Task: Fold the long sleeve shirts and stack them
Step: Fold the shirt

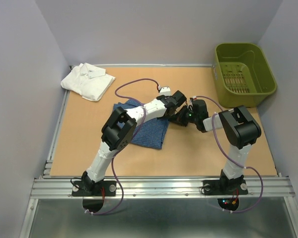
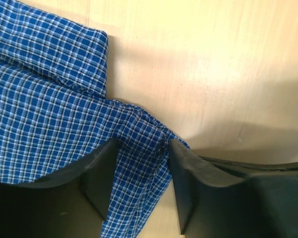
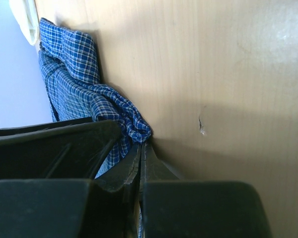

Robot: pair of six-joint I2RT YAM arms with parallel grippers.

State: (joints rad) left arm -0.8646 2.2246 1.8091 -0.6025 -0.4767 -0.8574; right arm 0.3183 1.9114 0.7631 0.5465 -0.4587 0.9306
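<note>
Two shirts are on your table [image 1: 198,153]. The white shirt [image 1: 88,82] sits folded in the far left corner. The blue checked shirt [image 1: 151,134] lies near the middle, well apart from it and partly under your left arm.

Your left gripper [image 2: 141,181] is at the right-hand edge of the blue checked shirt. Its fingers [image 2: 97,183] stand apart, and a fold of the checked cloth runs through the gap between them. The cloth reaches both inner faces but does not look squeezed.

Your right gripper [image 3: 140,148] is low over the table, just beside the left one. Its jaws are pressed together, with a small bunched corner of the same shirt pinched at the tips. The rest of the cloth trails away from that corner across the wood.

Both arms meet over this one edge of the shirt, as the overhead view shows. An olive-green basket [image 1: 268,74] stands at the far right corner, away from both shirts.
</note>
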